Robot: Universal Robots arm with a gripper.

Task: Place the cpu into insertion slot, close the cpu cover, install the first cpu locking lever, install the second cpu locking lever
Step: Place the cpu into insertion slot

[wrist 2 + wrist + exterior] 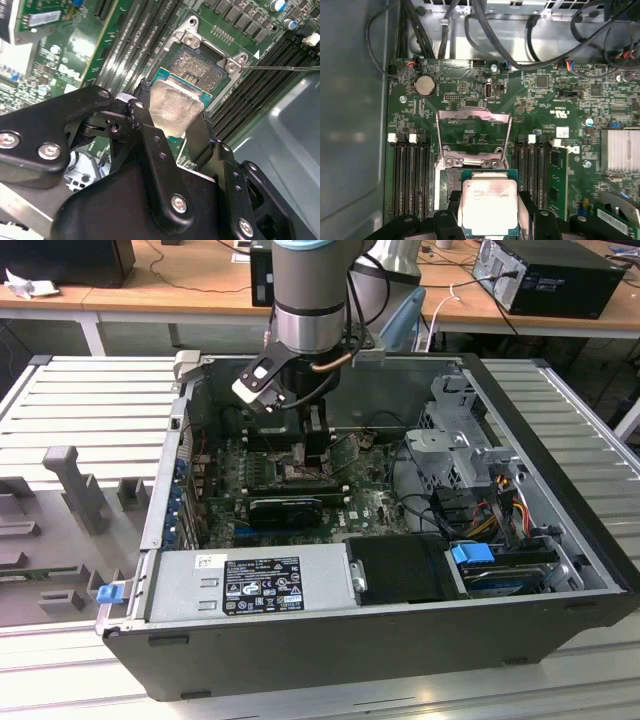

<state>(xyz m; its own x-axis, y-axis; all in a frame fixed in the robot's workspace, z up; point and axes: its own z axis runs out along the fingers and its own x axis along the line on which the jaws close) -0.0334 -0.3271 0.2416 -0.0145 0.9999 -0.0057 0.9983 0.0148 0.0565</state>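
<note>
- Silver-beige metal tops the cpu (pixel 489 202), which is gripped between the two black fingers (pixel 150 137) of the gripper (pixel 489 212). In both wrist views the fingers are clenched on opposite edges of the chip.
- A narrow green border shows around the chip's metal lid.
- The cpu is over the insertion slot (pixel 202 67). It covers the part of the slot nearest the gripper and leaves the rest of the dark pin field bare. I cannot tell whether the chip touches the slot.
- The cpu cover (pixel 472 116) is swung open on the far side of the slot from the gripper. Green board shows through its large window.
- Black memory slots (pixel 410 175) with white end clips run along both sides of the insertion slot.
- A coin cell battery (pixel 425 86) sits on the motherboard (pixel 545 95), beyond the open cover.
- In the exterior view, the arm (pixel 310 300) reaches down into an open computer case (pixel 560 500) that lies on a ribbed metal table (pixel 80 390).
- A grey power supply (pixel 250 585) runs along the case's near wall.
</note>
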